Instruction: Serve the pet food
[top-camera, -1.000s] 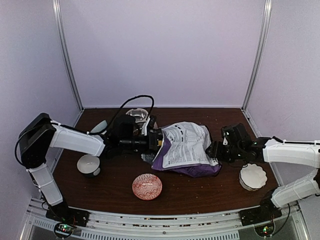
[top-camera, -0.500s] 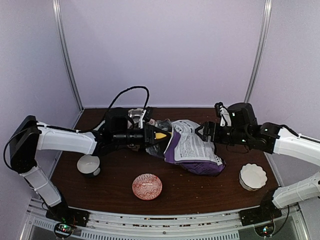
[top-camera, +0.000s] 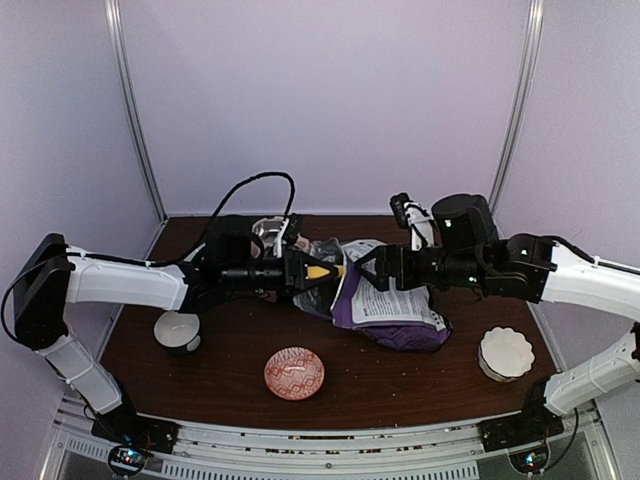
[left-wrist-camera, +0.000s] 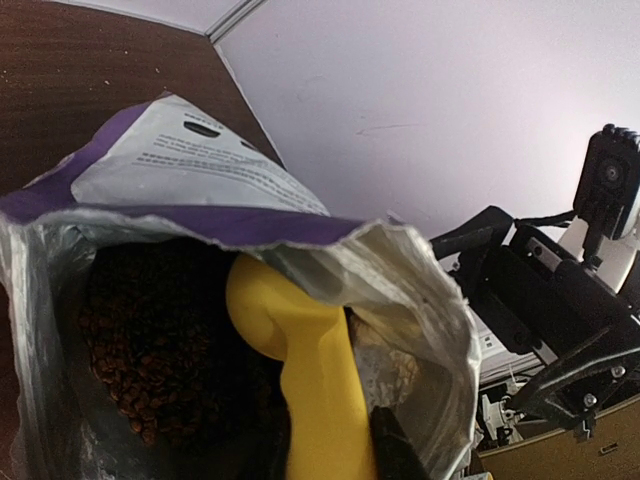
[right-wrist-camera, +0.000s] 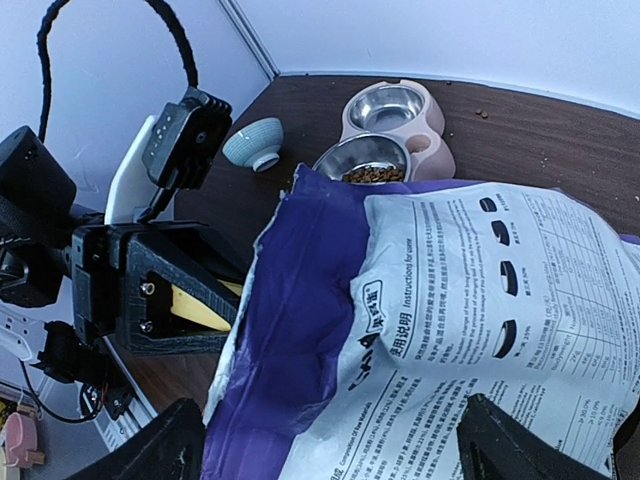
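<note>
1. The left gripper (top-camera: 302, 270) is clamped on the handle of the yellow scoop (left-wrist-camera: 305, 350). In the right wrist view a strip of yellow shows between its dark fingers.
2. Past those fingers, the scoop's rounded end sits inside the open mouth of the bag (top-camera: 395, 300), against the silvery inner wall.
3. The pet food (left-wrist-camera: 135, 345), small brown kibble, is heaped deeper inside the bag. In the left wrist view it lies just to the left of the scoop's rounded end. Whether the scoop touches the kibble cannot be told.
4. The right gripper (right-wrist-camera: 330, 425) has its jaws spread wide and grips nothing. Its fingertips (right-wrist-camera: 165, 440) sit at the two lower corners of its own view, with the bag's white printed back between and beyond them. Whether the tips touch the bag cannot be told.
5. From above, the right gripper hangs over the upper part of the bag. It faces the left gripper across the bag's mouth, near it but apart.
6. The bag lies across the middle of the table (top-camera: 400, 385), white back upward and purple along its edges, with its mouth toward the left arm.
7. More kibble lies in the nearer steel bowl of the pink double feeder (right-wrist-camera: 425, 140), just behind the bag's mouth.
8. Farther out, a small blue-green bowl (right-wrist-camera: 252, 145) stands beside the feeder. A red patterned dish (top-camera: 294, 373) sits in front of the bag, a white bowl (top-camera: 178, 328) lies below the left arm, and a scalloped white bowl (top-camera: 505, 352) stands near the bag's right end.
</note>
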